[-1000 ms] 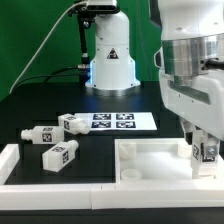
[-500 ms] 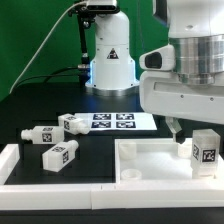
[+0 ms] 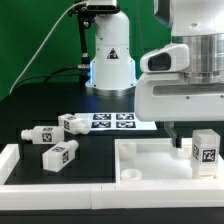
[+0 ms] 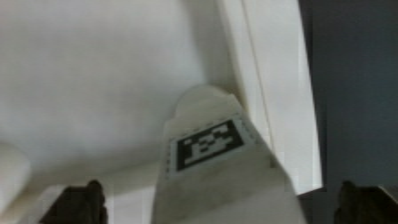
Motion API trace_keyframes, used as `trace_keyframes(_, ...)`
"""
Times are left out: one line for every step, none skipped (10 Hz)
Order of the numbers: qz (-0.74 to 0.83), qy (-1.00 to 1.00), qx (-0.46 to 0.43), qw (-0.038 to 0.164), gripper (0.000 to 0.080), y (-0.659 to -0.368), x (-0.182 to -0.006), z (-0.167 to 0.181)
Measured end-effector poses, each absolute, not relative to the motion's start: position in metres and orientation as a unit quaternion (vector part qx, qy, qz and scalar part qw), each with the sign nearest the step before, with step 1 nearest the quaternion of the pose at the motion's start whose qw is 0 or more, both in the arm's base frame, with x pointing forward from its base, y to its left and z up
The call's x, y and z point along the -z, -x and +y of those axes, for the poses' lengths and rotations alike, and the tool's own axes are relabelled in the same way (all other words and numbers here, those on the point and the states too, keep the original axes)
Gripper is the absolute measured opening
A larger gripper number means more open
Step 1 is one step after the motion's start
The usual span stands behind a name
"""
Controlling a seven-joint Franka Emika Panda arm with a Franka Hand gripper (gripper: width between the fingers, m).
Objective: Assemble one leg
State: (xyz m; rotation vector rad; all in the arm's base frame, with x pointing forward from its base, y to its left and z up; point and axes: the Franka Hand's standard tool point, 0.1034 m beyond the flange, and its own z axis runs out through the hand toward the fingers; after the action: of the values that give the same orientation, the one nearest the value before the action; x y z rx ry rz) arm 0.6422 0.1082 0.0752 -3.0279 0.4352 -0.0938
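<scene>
A leg [image 3: 207, 150], a white block with a square tag, stands upright in the tabletop's [image 3: 150, 162] corner at the exterior view's right. My gripper [image 3: 194, 130] hangs just above it, open, with one dark finger [image 3: 178, 133] showing beside the leg. In the wrist view the leg [image 4: 222, 160] stands between my gripper's [image 4: 219, 205] widely spread fingertips [image 4: 75, 202] without touching them, next to the tabletop's raised wall [image 4: 267, 70]. Three more legs [image 3: 60, 154] lie loose on the black table at the left.
The marker board [image 3: 115, 121] lies behind the tabletop. Two of the loose legs [image 3: 70, 124] [image 3: 40, 133] lie near it. The robot base [image 3: 110, 62] stands at the back. A low white rail [image 3: 10, 160] runs along the front left.
My gripper let go of the leg, and the arm shifted a little. The leg stays upright in the tabletop corner.
</scene>
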Motion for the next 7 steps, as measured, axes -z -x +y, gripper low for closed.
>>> trace_keyframes(0.141, 0.989, 0.031, 0.040, 0.0649, -0.6422, -0.0751, 0.1079)
trace_keyframes(0.170, 0.984, 0.029, 0.043, 0.0523, -0.6422, -0.0751, 0.1086)
trace_keyframes(0.203, 0.978, 0.028, 0.044, 0.0523, -0.6421, -0.0750, 0.1090)
trace_keyframes(0.235, 0.971, 0.026, 0.045, 0.0324, -0.6421, -0.0749, 0.1083)
trace_keyframes(0.272, 0.961, 0.024, 0.046, 0.0285, -0.6420, -0.0747, 0.1079)
trace_keyframes(0.305, 0.951, 0.022, 0.047, 0.0285, -0.6420, -0.0743, 0.1075)
trace_keyframes(0.357, 0.933, 0.020, 0.047, 0.0285, -0.6419, -0.0741, 0.1067)
